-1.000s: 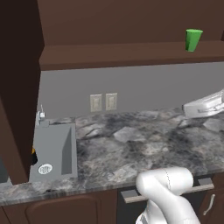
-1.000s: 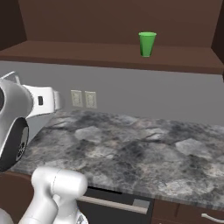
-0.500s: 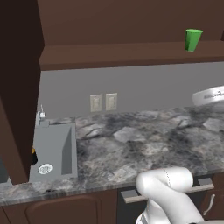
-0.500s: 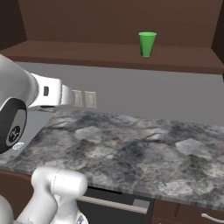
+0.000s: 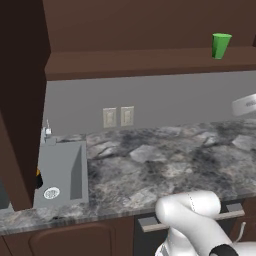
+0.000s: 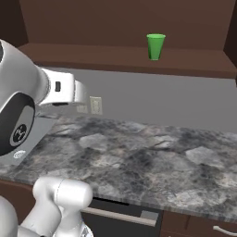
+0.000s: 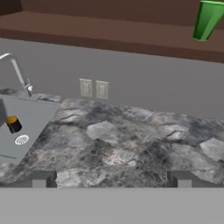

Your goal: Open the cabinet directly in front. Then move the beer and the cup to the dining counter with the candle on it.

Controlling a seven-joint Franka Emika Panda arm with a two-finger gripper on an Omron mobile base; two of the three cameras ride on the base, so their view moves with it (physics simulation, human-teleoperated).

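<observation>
Hand view: cup (image 7: 207, 19) up right of spread gripper (image 7: 111, 178).

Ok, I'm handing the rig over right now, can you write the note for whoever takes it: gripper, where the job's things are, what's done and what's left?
Gripper: open and empty, held over the marbled worktop, facing the wall.
Cabinet: open; its door is swung out at the left of the left base view.
Cup: upright on the cabinet shelf, up and to the right of the gripper.
Beer, candle and dining counter: I can't place them from these views.
Sink: holds a black-and-orange cylinder, not part of the job.
Done: cabinet opened.
Left: take the cup to the dining counter; locate the beer and confirm it is there too.
</observation>
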